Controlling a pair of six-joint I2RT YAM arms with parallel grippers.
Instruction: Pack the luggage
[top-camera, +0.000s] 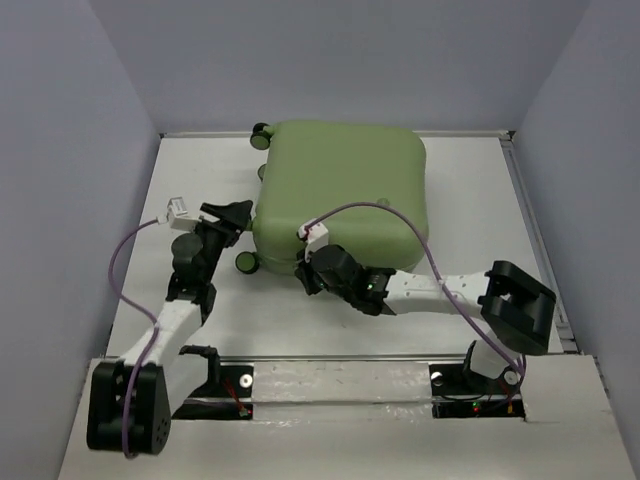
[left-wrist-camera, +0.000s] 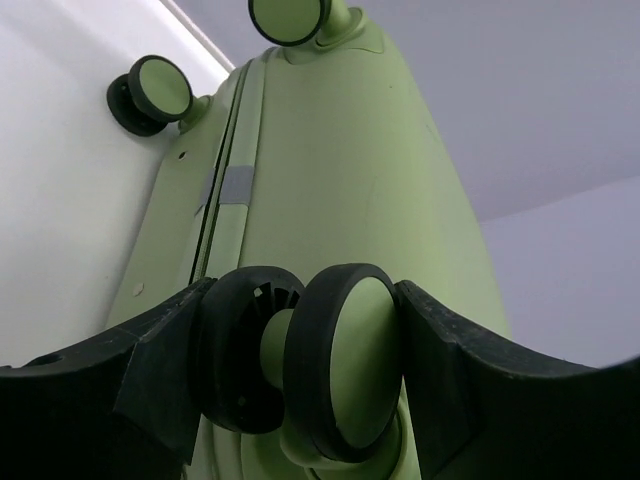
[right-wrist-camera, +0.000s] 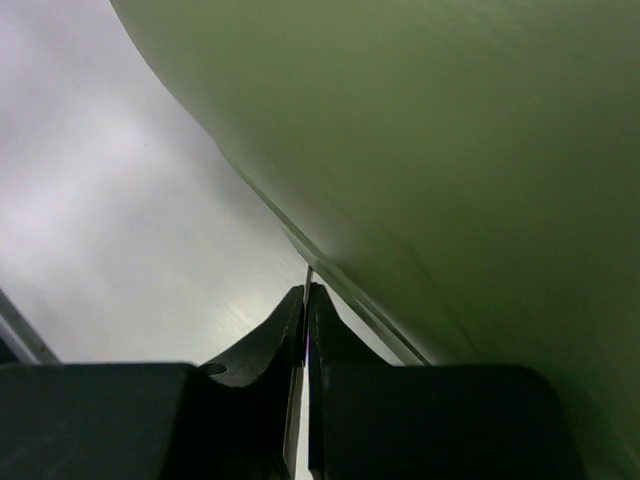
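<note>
Apparently crosswise luggage (top-camera: 345, 190), wheels leftward; left tool (left-wrist-camera: 305, 345) pinching a wheel (left-wrist-camera: 350, 375), right tool (right-wrist-camera: 306, 300) pressed together.

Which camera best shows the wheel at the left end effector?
Left wrist: the wheel sits in plain view between both fingers. Top external hides it behind the left end effector; right wrist shows only luggage shell.

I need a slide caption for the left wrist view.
Left gripper clamps one caster wheel of the closed green luggage.
</note>
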